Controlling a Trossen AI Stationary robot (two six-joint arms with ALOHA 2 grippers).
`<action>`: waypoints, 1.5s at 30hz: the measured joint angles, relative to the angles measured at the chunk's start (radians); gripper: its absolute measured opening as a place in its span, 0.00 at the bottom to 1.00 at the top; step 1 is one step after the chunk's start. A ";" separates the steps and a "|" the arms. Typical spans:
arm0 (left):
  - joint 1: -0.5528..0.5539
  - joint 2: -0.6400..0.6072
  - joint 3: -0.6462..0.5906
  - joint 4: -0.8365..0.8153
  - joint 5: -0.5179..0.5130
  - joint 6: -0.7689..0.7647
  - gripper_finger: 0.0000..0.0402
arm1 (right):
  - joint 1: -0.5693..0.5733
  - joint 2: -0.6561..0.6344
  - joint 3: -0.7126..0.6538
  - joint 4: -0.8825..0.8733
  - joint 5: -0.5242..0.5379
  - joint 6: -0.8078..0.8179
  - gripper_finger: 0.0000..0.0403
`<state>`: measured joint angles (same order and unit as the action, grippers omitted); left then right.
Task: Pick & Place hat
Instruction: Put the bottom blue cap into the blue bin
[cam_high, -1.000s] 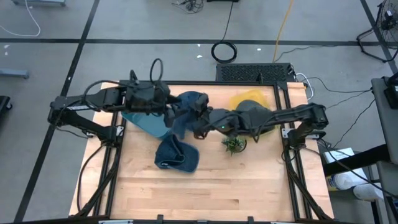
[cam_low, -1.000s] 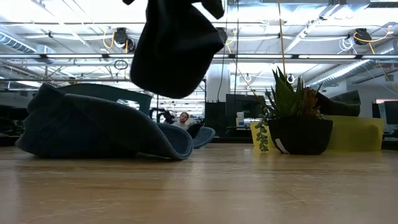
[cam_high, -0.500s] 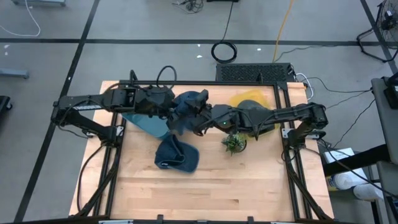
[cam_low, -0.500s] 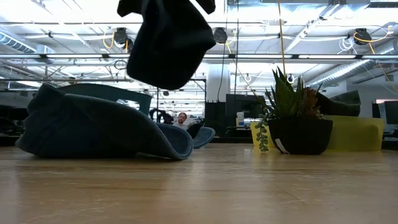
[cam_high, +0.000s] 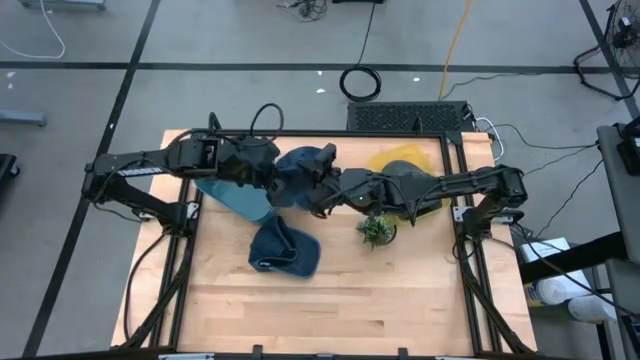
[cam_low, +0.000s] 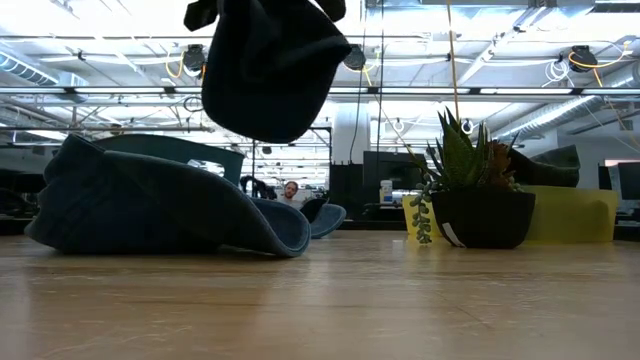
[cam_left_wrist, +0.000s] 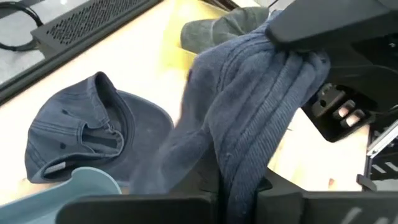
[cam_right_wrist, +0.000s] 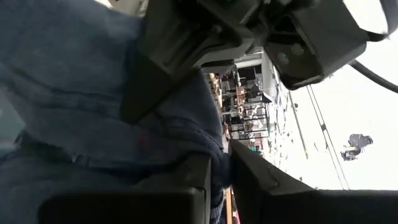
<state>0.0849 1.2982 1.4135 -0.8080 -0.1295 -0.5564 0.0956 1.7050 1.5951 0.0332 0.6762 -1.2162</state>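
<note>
A dark blue ribbed knit hat (cam_left_wrist: 249, 106) hangs above the table between both arms; it also shows in the low view (cam_low: 265, 70) and the high view (cam_high: 292, 186). My left gripper (cam_left_wrist: 239, 186) is shut on it from the table's left (cam_high: 272, 180). My right gripper (cam_right_wrist: 221, 168) is shut on its other end from the right (cam_high: 318, 190). A faded blue cap (cam_left_wrist: 93, 130) lies crown up on the table beside the teal piece. My left gripper pinches a bunched fold of the knit hat's hanging part (cam_left_wrist: 233, 168) between its two fingers, coming from the table's left and slanting down. The hat is clear of the table. My right gripper pinches the hat's upper end (cam_left_wrist: 292, 53) between its two fingers, level, from the table's right. The cloth (cam_right_wrist: 186, 137) bulges out past the fingers, and the hat droops from this end toward the left gripper.
A teal piece (cam_high: 235, 197) lies under the left arm. A small potted plant (cam_high: 377, 232) stands under the right arm, with a yellow object (cam_high: 400, 160) and a grey-green hat (cam_high: 410, 182) behind it. Bare wood lies along the near edge.
My left gripper has gone down, tipped further downward, and taken hold of the hanging knit hat. The hat's lower end has been drawn up and toward the left arm. Its upper end stays in my right gripper.
</note>
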 joint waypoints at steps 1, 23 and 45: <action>0.000 -0.001 0.000 0.001 0.000 0.000 0.03 | 0.000 0.000 0.000 0.003 0.003 0.015 0.09; 0.000 -0.148 -0.001 -0.030 -0.219 0.118 0.01 | 0.024 -0.238 0.001 -0.090 -0.204 0.801 0.38; -0.123 -0.326 -0.084 -0.299 -0.676 -0.054 0.01 | 0.002 -0.411 0.001 -0.134 -0.600 1.388 0.39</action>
<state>-0.0386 0.9721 1.3292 -1.1069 -0.8057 -0.6107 0.0978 1.2937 1.5959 -0.1008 0.0757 0.1714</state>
